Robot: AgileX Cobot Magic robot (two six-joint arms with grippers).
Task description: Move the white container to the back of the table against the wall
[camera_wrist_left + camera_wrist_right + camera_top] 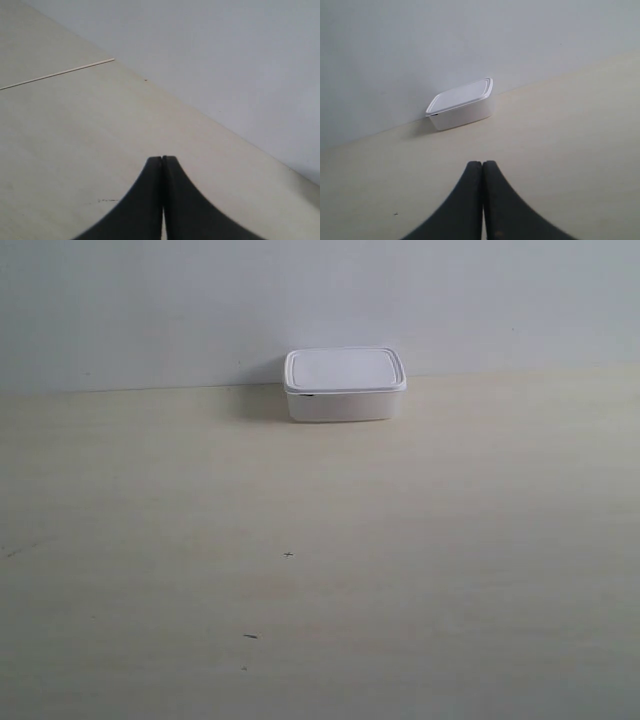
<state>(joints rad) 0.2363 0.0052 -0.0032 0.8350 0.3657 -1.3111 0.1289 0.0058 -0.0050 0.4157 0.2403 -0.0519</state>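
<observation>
The left gripper (162, 159) was closed: its two dark fingers met flat along their inner faces, with only a hairline seam between them, and nothing was held. It hung over a bare stretch of the table (75, 150). A thin pale line (57, 74) ran across the cream surface ahead of it, and the grey-white wall (225, 60) rose beyond the table's far edge. The container did not show in the left wrist view.

The right gripper (482, 164) was likewise closed and empty, its fingers pressed together tip to tip. It was well apart from the white container (461, 104), which lay ahead of it across open table, right at the line where table and wall met. A tiny dark speck (395, 214) marked the surface nearer the fingers.

In the exterior view neither arm appeared. The container sat in the upper middle of the frame, a little right of centre, upright at the table's back edge. Its flat rimmed lid (343, 368) was seated on top. Its rear side lay along the foot of the wall, and a soft shadow fell on the wall to its left. Whether it actually touched the wall could not be told. Two small dark marks (289, 555) lay on the table in the lower middle of the frame, well apart from the container.
</observation>
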